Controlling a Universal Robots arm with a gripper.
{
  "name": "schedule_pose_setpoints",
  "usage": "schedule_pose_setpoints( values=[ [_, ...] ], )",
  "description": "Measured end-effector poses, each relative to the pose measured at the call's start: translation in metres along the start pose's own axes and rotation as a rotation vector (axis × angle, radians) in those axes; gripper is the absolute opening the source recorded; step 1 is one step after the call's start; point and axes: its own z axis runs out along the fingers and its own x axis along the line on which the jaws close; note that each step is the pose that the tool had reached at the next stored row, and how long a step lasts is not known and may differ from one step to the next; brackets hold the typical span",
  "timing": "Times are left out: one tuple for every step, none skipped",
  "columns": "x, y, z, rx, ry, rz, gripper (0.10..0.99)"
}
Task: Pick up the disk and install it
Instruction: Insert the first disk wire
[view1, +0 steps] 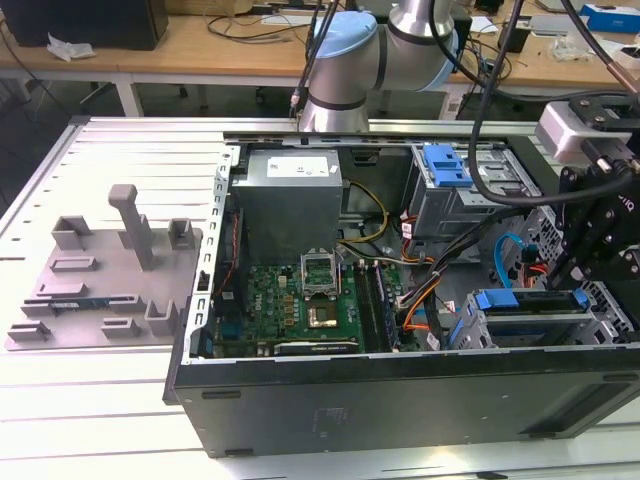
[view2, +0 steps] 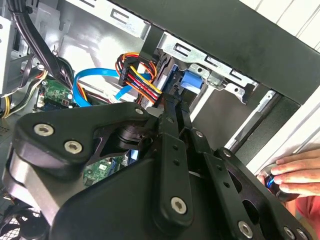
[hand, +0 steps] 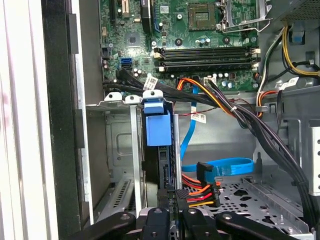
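We judge the work to be at the install step. The disk stands on edge in a slot of the drive cage, in the corner of the open computer case on the exterior view's right. In the first wrist view its blue bracket tab shows at the end of the slot nearest the motherboard.

The gripper sits at the disk's other end with its jaws close together, and as far as we can judge they pinch that end. In the second wrist view the 2 fingers run side by side toward the same blue tab.

1 bundle of orange and red power cables lies just beside the gripper, and 1 flat blue data cable loops near it. A person's hand shows beside the case's outer wall.

We cannot see whether the bracket is fully seated. To our mind, any further move calls for a straight line along the slot with no twist, and for room kept from the cables so that nothing snags
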Motion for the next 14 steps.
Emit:
schedule_pose_setpoints(
  values=[
    [0.0, 0.0, 0.0002, 0.0, 0.0, 0.0, 0.169],
    [-0.0001, 0.0, 0.0004, 0.0, -0.0001, 0.0, 0.169],
    [-0.0001, 0.0, 0.0005, 0.0, 0.0, 0.0, 0.169],
    [-0.0001, 0.0, 0.0008, 0.0, -0.0001, 0.0, 0.169],
    [0.0, 0.0, 0.0012, 0.0, -0.0002, 0.0, 0.169],
    [-0.0001, 0.0, 0.0016, 0.0, -0.0001, 0.0, 0.169],
    [-0.0001, 0.0, 0.002, 0.0, 0.0, 0.0, 0.169],
    [-0.0001, 0.0, 0.0025, 0.0, 0.0001, 0.0, 0.169],
    [-0.0001, 0.0001, 0.003, 0.0, 0.0, 0.0, 0.169],
    [-0.0001, 0.0, 0.0033, 0.0, 0.0, 0.0, 0.169],
    [-0.0001, 0.0001, 0.0036, 0.0, 0.0, 0.0, 0.169],
    [-0.0001, 0.0001, 0.0039, 0.0, 0.0, 0.0, 0.169],
    [-0.0001, 0.0001, 0.0041, 0.0, 0.0, 0.0, 0.169],
    [-0.0001, 0.0001, 0.0044, 0.0, 0.0, 0.0, 0.169]
  ],
)
